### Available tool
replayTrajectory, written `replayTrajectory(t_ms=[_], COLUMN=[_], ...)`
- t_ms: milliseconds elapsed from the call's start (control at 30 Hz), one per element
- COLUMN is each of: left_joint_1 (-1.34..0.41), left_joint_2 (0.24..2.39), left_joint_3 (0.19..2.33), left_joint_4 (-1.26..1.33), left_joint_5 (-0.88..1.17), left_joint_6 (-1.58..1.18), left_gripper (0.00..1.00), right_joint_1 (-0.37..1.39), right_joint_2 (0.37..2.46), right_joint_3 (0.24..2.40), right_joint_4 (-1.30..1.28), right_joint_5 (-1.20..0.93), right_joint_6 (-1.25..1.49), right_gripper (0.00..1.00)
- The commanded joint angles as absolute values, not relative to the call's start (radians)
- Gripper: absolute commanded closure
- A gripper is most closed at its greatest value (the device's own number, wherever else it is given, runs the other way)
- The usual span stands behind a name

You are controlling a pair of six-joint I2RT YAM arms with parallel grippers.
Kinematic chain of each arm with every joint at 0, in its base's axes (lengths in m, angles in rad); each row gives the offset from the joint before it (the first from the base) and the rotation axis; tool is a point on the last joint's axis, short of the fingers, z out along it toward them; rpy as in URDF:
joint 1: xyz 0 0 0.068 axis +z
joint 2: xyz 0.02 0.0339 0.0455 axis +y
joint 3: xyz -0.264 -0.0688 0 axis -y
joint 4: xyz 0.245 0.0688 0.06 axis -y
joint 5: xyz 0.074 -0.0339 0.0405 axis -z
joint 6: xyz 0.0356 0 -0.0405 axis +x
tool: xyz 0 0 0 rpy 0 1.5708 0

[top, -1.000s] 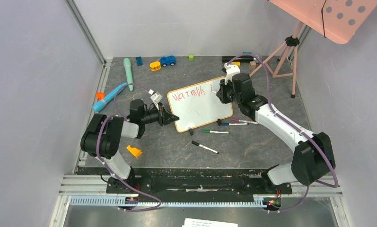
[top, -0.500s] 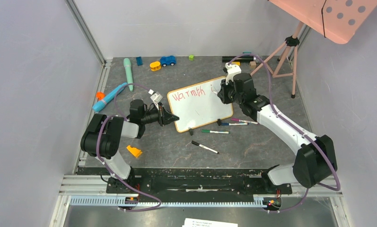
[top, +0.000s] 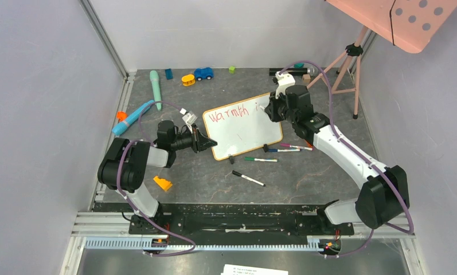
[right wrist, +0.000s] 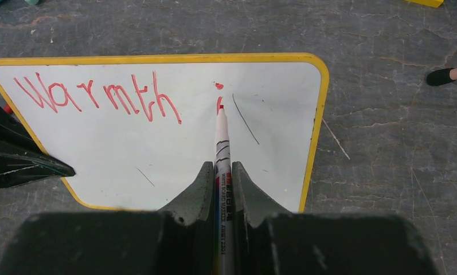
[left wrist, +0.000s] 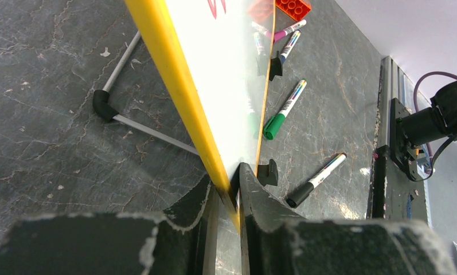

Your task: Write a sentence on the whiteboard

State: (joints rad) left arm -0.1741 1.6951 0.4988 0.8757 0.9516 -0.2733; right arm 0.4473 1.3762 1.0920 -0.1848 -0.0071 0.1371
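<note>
We see the whiteboard (top: 243, 129) in the middle of the tabletop (top: 214, 189), between the two arms, propped on its small black feet and turned a little askew. The left fingers (left wrist: 246, 189) are pinching its frame at the near left corner, one on each side of the edge. The right fingers (right wrist: 240, 186) are pressed tight on a red marker (right wrist: 221, 134). Its tip hovers just off the board's face just right of the sentence (right wrist: 97, 97) (only "Warmth" so far, then a dot with a short stroke below it). In the top view the right wrist hangs over the board's far right corner and hides that part.

Just beside the board's near edge lie a green-capped marker (top: 260, 159) and a small bunch of markers (top: 289, 148). A black-capped marker (top: 248, 178) lies nearer the arm bases, apart from the board. An orange block (top: 163, 183) sits near the left arm. Toward the far edge are a mint-green pen-shaped thing (top: 155, 89), a blue toy car (top: 203, 73) and a yellow piece (top: 188, 79). A blue tube (top: 133, 117) lies left of the board. A pink tripod (top: 343, 69) stands at the far right under a pink dotted panel (top: 403, 20).
</note>
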Motion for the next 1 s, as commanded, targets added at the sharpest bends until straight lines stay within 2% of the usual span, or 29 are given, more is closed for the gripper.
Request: replayTrajectory(t_ms=[0, 967], left_joint_1=[-0.169, -0.169], left_joint_2=[1.691, 1.691], left_joint_3=[0.509, 0.509], left_joint_4=[0.879, 0.879], left_joint_5=[0.872, 0.872], left_joint_6=[-0.212, -0.212], left_gripper=[0.92, 0.92], right_joint_1=[0.443, 0.433], right_joint_2=[1.395, 1.443], right_joint_3=[1.142, 1.160], right_joint_4=[-0.155, -0.137], right_joint_5=[-0.006, -0.006], right_joint_6=[0.125, 0.128], right_gripper=[1.00, 1.00])
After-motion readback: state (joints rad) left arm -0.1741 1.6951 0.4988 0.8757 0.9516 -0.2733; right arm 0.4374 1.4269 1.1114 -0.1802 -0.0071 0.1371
